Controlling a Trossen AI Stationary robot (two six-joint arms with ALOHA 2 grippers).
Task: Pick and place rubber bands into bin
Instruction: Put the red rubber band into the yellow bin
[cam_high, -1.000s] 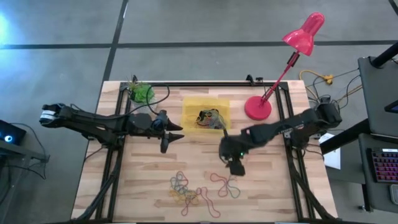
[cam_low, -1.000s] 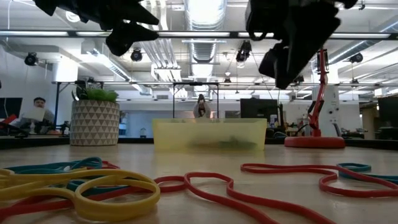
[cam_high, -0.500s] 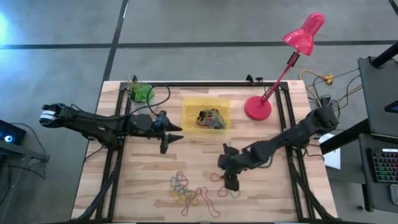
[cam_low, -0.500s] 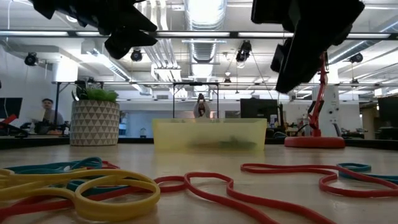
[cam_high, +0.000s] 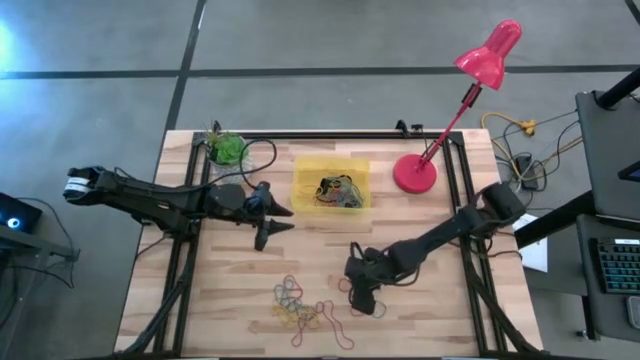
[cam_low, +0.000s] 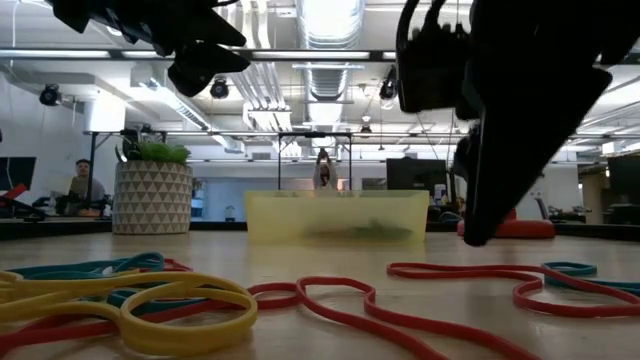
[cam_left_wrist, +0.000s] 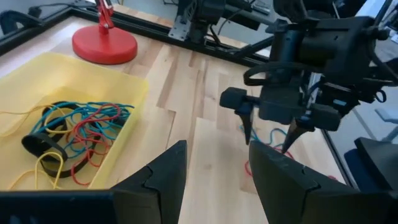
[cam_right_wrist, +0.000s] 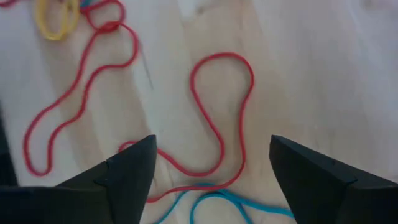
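Note:
Loose rubber bands lie on the wooden table near its front edge: a mixed pile (cam_high: 298, 305) and, to its right, a long red band (cam_right_wrist: 221, 93) beside a blue one (cam_right_wrist: 214, 204). More bands lie in the yellow bin (cam_high: 303, 168) at the table's far middle. My right gripper (cam_high: 362, 297) hangs open, pointing steeply down, with its fingers standing over the red and blue bands (cam_high: 368, 303); the left wrist view shows its tips (cam_left_wrist: 267, 142) just above the wood. My left gripper (cam_high: 272, 222) hovers open, left of the bin, holding nothing.
A pink desk lamp stands on its red base (cam_high: 414, 173) right of the bin. A plant pot (cam_high: 226, 148) sits at the far left corner, with a thin black cable beside it. Black frame rails run along the table's sides. A person (cam_low: 84, 186) sits in the room beyond.
My right gripper has swung from beside the bin toward the table's near edge and somewhat left, sinking and rolling its wrist, until it hangs over the loose red band. The bands have not moved.

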